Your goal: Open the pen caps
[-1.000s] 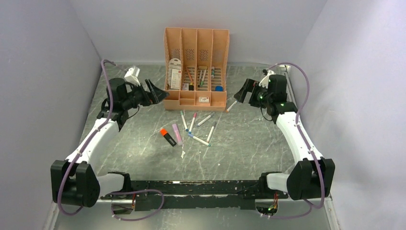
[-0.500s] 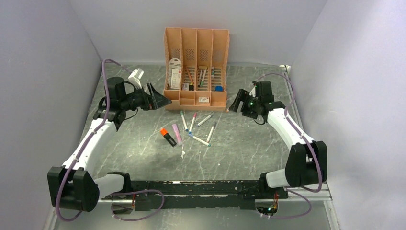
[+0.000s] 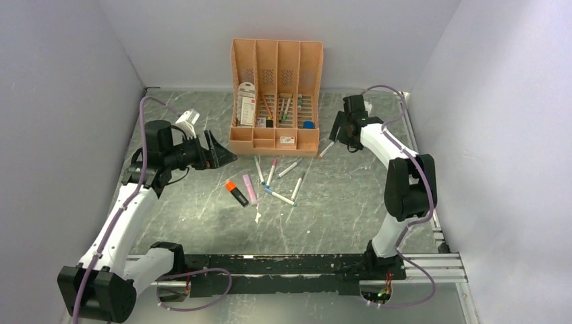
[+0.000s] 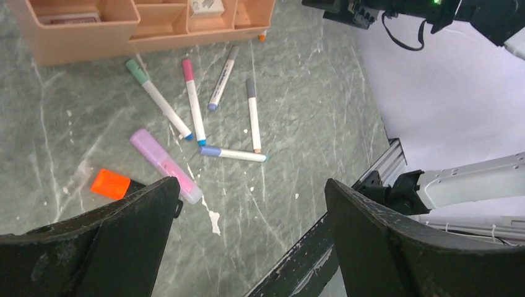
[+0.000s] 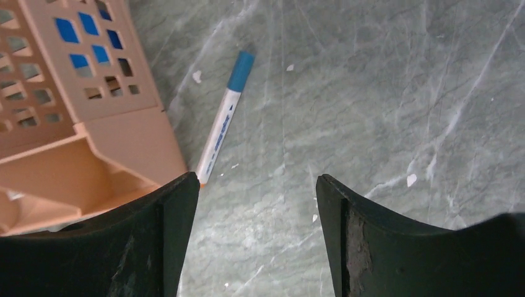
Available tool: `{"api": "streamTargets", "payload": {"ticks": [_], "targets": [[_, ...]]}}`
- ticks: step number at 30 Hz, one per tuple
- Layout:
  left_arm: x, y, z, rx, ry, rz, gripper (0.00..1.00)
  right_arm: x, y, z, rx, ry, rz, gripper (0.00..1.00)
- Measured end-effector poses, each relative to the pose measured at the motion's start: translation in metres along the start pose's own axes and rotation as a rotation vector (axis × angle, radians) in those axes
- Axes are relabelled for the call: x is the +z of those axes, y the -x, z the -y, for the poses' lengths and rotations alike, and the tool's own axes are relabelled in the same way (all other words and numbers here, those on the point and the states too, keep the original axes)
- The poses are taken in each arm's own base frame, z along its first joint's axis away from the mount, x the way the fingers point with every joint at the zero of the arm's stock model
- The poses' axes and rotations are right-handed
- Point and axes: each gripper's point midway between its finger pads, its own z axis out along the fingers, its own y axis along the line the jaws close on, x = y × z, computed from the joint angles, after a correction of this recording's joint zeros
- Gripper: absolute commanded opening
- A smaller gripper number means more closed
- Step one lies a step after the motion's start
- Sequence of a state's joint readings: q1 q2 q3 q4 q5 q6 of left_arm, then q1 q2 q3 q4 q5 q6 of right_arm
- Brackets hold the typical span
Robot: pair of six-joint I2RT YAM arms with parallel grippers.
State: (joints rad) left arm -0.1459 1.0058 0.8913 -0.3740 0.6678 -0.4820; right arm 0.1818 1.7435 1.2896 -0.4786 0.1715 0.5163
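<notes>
Several capped pens lie loose in front of the organizer: an orange-capped highlighter [image 3: 236, 192], a pink highlighter [image 3: 249, 188] and slim white markers [image 3: 278, 177]. The left wrist view shows their green cap [image 4: 137, 69], pink cap [image 4: 187, 68], grey cap [image 4: 251, 88] and orange cap [image 4: 110, 184]. My left gripper [image 3: 219, 150] hovers left of the pile, open and empty [image 4: 251, 204]. My right gripper [image 3: 335, 132] hangs open over bare table [image 5: 257, 185], just beside a lone marker [image 5: 220, 133] with a blue cap [image 5: 241, 62] at the organizer's right front corner.
The peach desk organizer [image 3: 276, 98] stands at the back centre with pens and cards in it; its corner [image 5: 124, 142] sits close to my right gripper's left finger. Grey walls close in both sides. A black rail [image 3: 283, 264] runs along the near edge.
My right arm has swung back and left toward the organizer's right corner, and its jaws have narrowed. My left gripper has drifted level toward the near rail, still wide open.
</notes>
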Motion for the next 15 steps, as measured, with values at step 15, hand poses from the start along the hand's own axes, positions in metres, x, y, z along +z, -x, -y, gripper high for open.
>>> {"api": "streamTargets", "payload": {"ticks": [15], "targets": [[-0.005, -0.010, -0.014, -0.002, 0.079, -0.015, 0.99, 0.056, -0.008, -0.018, -0.029, -0.074, -0.062, 0.67]]}}
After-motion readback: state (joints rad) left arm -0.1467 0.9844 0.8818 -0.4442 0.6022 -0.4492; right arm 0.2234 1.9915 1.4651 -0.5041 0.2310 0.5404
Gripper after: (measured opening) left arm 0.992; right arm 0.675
